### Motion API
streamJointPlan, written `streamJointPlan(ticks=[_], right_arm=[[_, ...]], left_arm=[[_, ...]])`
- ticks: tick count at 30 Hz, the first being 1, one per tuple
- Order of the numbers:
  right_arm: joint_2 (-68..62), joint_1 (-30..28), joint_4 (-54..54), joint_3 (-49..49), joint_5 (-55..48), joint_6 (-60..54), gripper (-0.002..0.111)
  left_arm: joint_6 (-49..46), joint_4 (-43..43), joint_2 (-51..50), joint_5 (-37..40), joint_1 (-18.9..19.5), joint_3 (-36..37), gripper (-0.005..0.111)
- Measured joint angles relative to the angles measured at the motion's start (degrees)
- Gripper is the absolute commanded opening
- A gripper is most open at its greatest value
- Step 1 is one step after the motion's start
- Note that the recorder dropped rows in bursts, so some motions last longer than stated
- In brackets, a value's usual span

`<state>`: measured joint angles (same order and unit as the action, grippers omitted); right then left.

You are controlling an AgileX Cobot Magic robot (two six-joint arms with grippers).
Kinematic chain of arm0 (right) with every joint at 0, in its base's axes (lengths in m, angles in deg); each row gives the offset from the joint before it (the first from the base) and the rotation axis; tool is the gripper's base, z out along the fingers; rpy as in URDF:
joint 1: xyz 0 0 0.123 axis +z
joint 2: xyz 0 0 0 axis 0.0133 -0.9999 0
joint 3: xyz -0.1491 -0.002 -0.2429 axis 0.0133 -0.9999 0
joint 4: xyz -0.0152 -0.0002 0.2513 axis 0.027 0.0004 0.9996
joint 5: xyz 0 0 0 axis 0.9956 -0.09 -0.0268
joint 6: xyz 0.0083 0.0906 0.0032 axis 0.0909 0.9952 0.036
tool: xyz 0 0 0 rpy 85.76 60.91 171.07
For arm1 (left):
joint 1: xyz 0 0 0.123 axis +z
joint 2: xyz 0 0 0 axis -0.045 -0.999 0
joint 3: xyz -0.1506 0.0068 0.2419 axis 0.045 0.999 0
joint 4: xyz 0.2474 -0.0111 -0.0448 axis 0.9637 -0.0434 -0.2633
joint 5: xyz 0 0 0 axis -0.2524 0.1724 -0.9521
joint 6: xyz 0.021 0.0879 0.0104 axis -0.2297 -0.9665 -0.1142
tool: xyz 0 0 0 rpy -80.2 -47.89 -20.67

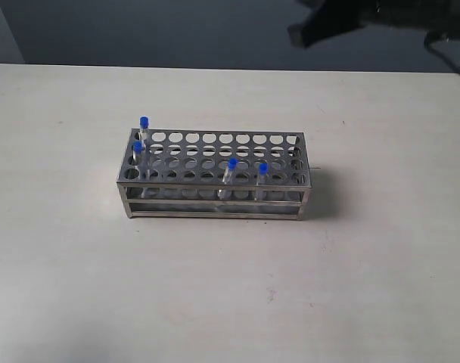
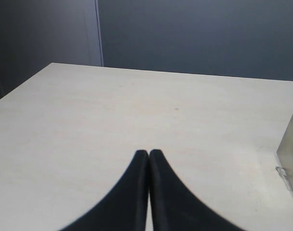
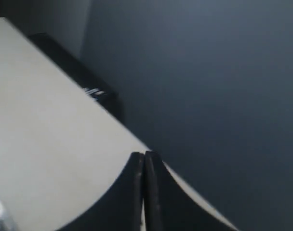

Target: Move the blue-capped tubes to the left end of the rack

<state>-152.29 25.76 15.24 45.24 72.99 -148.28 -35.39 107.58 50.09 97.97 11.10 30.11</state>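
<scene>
Bench (image 1: 230, 302), pale and matte, nearest the exterior camera and largest item in view; bare across the front, dark wall behind the far edge. Rack (image 1: 215, 187), shiny steel, open-sided frame, flat on the bench near the centre of the exterior view, long side toward that camera, top plate pierced with rows of round holes; one corner also visible at the frame edge in the left wrist view. Right arm (image 1: 343, 23), dark and blurred, at upper right of the exterior view, over the far bench edge, well apart from the rack. Left pincer (image 2: 149, 155): two black fingers pressed together, nothing between them, held over bare bench surface, apart from the rack. Right pincer (image 3: 143, 158): fingers likewise pressed together, nothing pinched, pointed past the bench edge toward the dark wall. Blue-capped tubes (image 1: 231, 172), four in number, clear bodies, bright blue caps, all seated in the rack with caps above the top plate. Corner tube (image 1: 144, 123): far row, endmost hole at the left end. Second left-end tube (image 1: 138, 150): same end column, nearer the front. Middle tube (image 1: 230, 175): near the front, about mid-length. Right-hand tube (image 1: 262, 172): just right of the middle tube, near the front, well apart from the left end.
</scene>
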Motion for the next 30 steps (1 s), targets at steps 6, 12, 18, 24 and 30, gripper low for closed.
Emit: streamJointPlan(ticks=[6, 12, 18, 24, 30], right_arm=[[0.1, -0.1, 0.2, 6.3, 13.5, 0.6, 0.000], [0.1, -3.2, -1.4, 6.8, 17.0, 6.1, 0.000], [0.1, -7.9, -52.5, 8.0, 13.9, 65.0, 0.000], [0.1, -7.9, -101.8, 7.0, 16.1, 124.7, 0.000], [0.5, -6.9, -110.7, -10.0, 31.7, 136.1, 0.000]], left_arm=[[0.0, 0.0, 0.0, 0.0, 0.0, 0.0, 0.001], [0.0, 0.0, 0.0, 0.0, 0.0, 0.0, 0.001], [0.0, 0.0, 0.0, 0.0, 0.0, 0.0, 0.001], [0.0, 0.0, 0.0, 0.0, 0.0, 0.0, 0.001], [0.0, 0.0, 0.0, 0.0, 0.0, 0.0, 0.001]])
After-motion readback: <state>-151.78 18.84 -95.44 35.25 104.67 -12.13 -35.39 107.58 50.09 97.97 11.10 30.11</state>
